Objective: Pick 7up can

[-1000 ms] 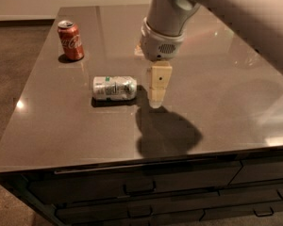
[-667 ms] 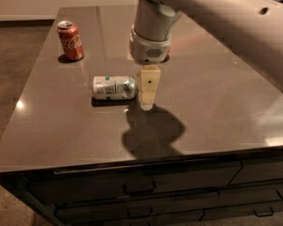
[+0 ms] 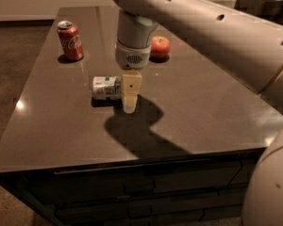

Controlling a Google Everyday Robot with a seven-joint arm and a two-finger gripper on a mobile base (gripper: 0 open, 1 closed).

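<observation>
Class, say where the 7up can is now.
In the camera view the 7up can lies on its side on the table, just left of the gripper, nearer us than the Coca-Cola can.

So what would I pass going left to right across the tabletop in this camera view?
Red Coca-Cola can → 7up can, lying on its side → gripper, low over the table at that can's right end → red apple.

Red can (image 3: 70, 40), likely apple (image 3: 160, 46), dark table (image 3: 203, 107)
</observation>
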